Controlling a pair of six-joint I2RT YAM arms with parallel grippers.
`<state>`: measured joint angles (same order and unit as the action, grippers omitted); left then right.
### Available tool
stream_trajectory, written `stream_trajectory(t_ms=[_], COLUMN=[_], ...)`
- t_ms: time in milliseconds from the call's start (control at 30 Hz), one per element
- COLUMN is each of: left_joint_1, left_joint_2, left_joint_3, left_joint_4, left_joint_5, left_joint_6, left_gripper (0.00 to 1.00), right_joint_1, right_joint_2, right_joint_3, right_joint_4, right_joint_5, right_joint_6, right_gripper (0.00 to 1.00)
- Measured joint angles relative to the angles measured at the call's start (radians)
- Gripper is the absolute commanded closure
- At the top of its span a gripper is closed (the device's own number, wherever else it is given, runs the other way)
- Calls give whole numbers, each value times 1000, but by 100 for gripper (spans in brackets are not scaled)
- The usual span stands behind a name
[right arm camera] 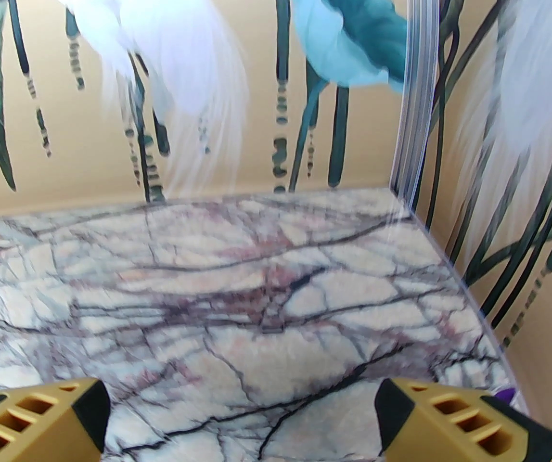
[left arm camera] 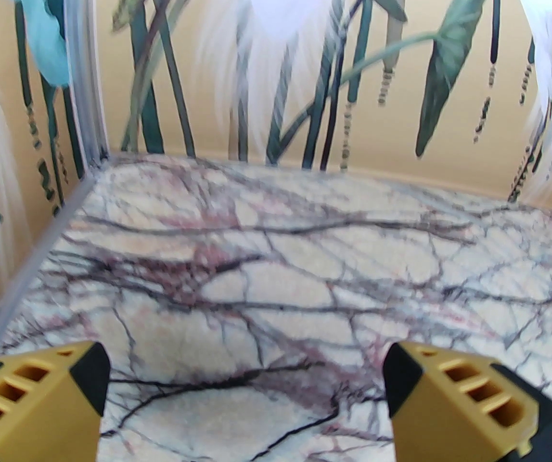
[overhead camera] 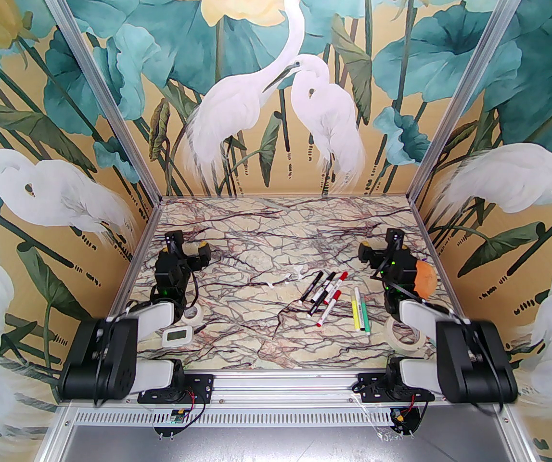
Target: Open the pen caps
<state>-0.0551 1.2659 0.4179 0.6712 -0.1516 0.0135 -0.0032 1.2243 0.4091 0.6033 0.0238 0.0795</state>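
Markers (overhead camera: 355,314) lie bunched lower centre-right of the top view, pen caps (overhead camera: 342,275) apparently on, left gripper (overhead camera: 198,252) and right gripper (overhead camera: 368,252) beyond them both spread wide, empty: risk is jaws nudging neighbours or pinching a barrel instead of its cap.
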Motion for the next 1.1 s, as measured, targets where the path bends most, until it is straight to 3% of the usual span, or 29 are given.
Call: stream_trajectory(t_ms=[167,300,467,800,1100], left_joint_1=[-89,-119,-233,-415,-587], left_joint_2=[-134,-215,-229,-6,247], left_joint_3=[137,182,210,475,694], left_joint_4=[-300,-463,-649,-946,-1102], left_joint_5=[-42,22,146,367,389], left_joint_6=[-100,-226,-336,-344,-267], left_gripper=[0,1,1,1,2], right_joint_1=[64,81,81,83,83], right_joint_2=[-209,-354,-482,-592,-661], right_joint_3=[64,98,130,125,89], right_joint_4=[-263,-459,-703,-944,-1037], right_joint_5=[-42,-82,-76,-190,-262], right_joint_6=[52,161,332,480,516], right_gripper=[1,1,1,1,1])
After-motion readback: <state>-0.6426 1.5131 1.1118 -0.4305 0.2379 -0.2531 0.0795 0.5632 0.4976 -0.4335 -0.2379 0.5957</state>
